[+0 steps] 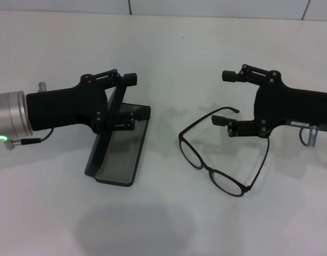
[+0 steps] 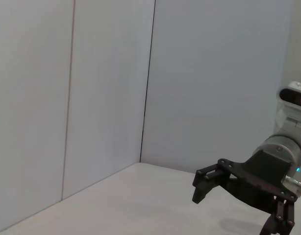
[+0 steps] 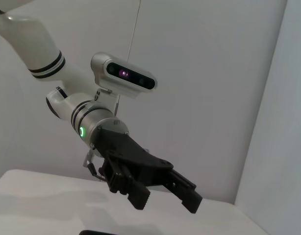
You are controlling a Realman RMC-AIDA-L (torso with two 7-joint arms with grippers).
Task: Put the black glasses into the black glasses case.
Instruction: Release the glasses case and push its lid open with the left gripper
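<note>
The left gripper point(image 1: 132, 101), a black two-fingered claw on a silver wrist, reaches in from the left of the head view with its fingers spread wide, one tip up near the top edge of the case lid and the other lower, over a corner of the tray away from the hinge. From the head view it cannot be told whether either finger actually touches the lid; nothing is pinched between them. In the right wrist view the same claw point(image 3: 167, 196) hangs above the white tabletop point(image 1: 169, 224) with both fingers clearly apart and nothing held.

The right gripper point(image 1: 225, 98), also black, comes in from the right with its fingers likewise spread. Its lower finger sits right over the end of one temple arm of the glasses, though contact cannot be confirmed; the upper finger is in free air. The left wrist view shows this claw point(image 2: 202, 186) open and empty as well.

The black rectangular hard glasses case point(image 1: 118, 152) with rounded corners lies open on the table to the left, its lid standing up at a slant and its grey-lined tray holding nothing.

The thin black-framed glasses point(image 1: 211, 165) with rounded clear lenses lie on the table to the right of the case, well apart from it, temples unfolded and pointing toward the right claw
</note>
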